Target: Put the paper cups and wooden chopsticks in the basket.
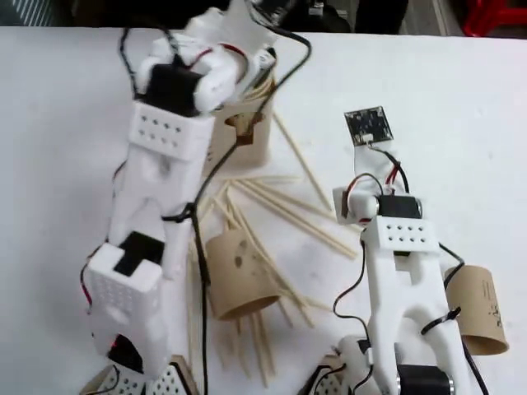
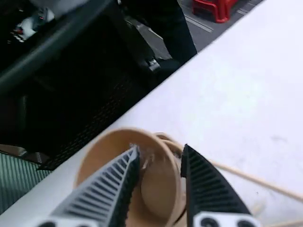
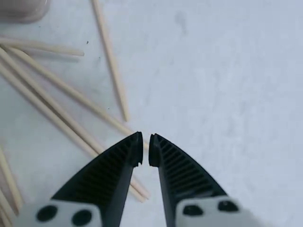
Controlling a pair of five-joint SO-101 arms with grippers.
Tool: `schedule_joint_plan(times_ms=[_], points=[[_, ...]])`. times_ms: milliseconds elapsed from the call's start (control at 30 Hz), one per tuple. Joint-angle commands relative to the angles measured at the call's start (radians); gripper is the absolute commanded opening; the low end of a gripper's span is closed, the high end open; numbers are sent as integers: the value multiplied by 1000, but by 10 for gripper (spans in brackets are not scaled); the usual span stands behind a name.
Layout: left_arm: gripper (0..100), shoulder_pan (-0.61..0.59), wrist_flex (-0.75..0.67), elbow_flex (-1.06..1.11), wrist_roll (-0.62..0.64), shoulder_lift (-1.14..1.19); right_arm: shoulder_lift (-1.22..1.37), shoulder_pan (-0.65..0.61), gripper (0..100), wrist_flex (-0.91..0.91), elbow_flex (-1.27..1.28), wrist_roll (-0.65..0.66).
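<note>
White table, scattered chopsticks, cups

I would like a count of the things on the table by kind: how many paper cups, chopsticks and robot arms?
Paper cups: more than 3
Robot arms: 2
Chopsticks: many, overlapping, not countable
Total: more than 5, without the chopsticks

From above, the left arm is covering much of the upright paper cups. The right arm is overlapping the rightmost cup. Several chopsticks are running under the middle cup. Close up, the left fingers are masking an upright paper cup's rim, and the frame is cropping its base. In the right wrist view, a brownish object is being cropped too tightly to identify.
</note>
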Motion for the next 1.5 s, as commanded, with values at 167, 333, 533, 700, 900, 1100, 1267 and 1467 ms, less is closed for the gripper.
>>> schedule_joint_plan(times_ms=[167, 333, 533, 700, 900, 1100, 1267, 1467], points=[[158, 27, -29, -44, 11, -8, -36, -5, 41, -19, -6, 6], [158, 31, 77, -48, 11, -117, -38, -5, 41, -19, -6, 6], [158, 30, 267, -38, 11, -200, -45, -5, 41, -7, -8, 11], [158, 42, 400, -37, -14, -223, -81, 1, 42, 122, -87, 32], [161, 54, 407, 150, -54, -364, -219, 10, 43, 400, -273, 213], [161, 117, 402, 520, -123, -638, -257, 162, 43, 582, -413, 437], [162, 124, 393, 815, -172, -819, -265, 326, 43, 688, -425, 741], [162, 130, 342, 1080, -181, -966, -265, 532, 43, 765, -419, 1031]])
